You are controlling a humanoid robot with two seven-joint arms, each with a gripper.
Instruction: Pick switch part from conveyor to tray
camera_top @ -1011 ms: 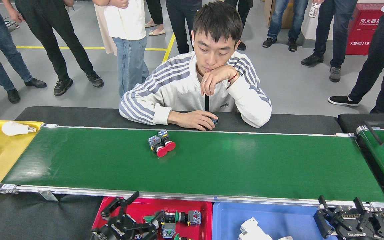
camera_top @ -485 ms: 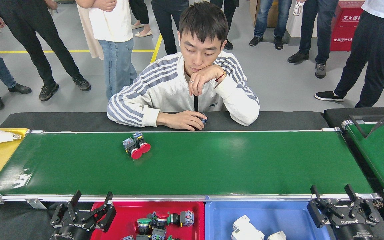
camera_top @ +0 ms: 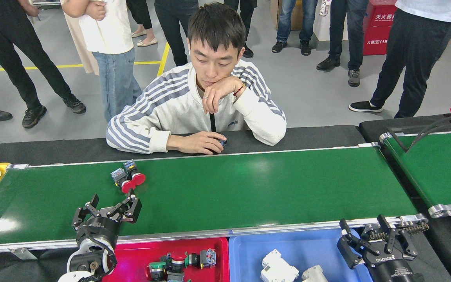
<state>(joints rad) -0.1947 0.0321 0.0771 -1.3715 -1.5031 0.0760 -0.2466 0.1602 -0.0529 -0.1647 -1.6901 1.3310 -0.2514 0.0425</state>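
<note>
Green conveyor (camera_top: pixel 249 188) mostly bare, switch parts (camera_top: pixel 127 178) near its far-left edge, left gripper (camera_top: pixel 108 209) open just short of them, right gripper (camera_top: pixel 372 239) open, empty, beyond near-right corner.

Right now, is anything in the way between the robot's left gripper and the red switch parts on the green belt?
Nothing visible. The left gripper, open, is over the conveyor just in front of the red switch parts; only bare belt lies between.

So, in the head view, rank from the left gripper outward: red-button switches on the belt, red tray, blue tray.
From the left gripper:
1. Red-button switches, just beyond on the conveyor.
2. Red tray, below, near side.
3. Blue tray, far right.
</note>
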